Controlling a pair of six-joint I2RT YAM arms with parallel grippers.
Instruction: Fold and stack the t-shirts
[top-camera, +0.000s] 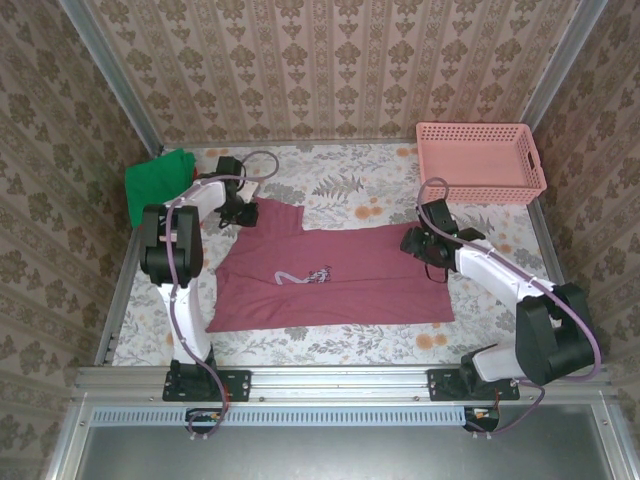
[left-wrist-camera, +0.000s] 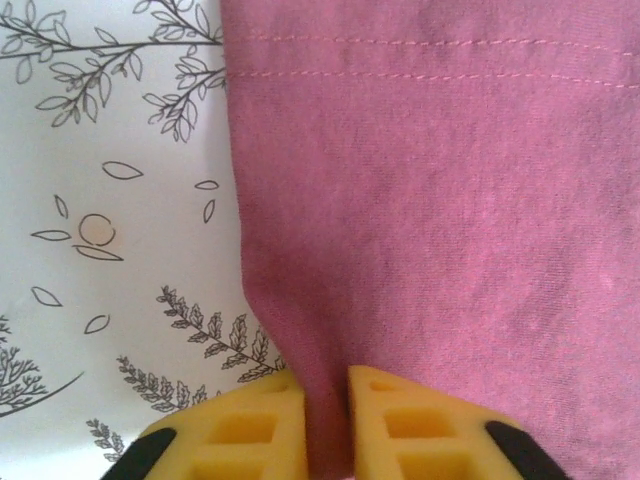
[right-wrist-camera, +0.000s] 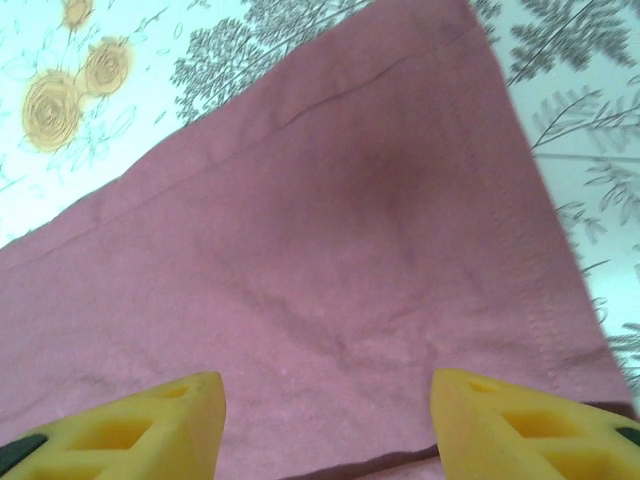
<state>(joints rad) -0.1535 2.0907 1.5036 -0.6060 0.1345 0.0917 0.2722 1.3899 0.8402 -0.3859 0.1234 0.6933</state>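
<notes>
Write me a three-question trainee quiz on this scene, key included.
1. True or false: the left gripper pinches the edge of the maroon shirt.
2. Where does the green shirt lie? A: far left. B: far right. C: on the maroon shirt.
3. Fill in: the right gripper hangs over a corner of the maroon shirt with its jaws ____.
Key: 1 true; 2 A; 3 open.
</notes>
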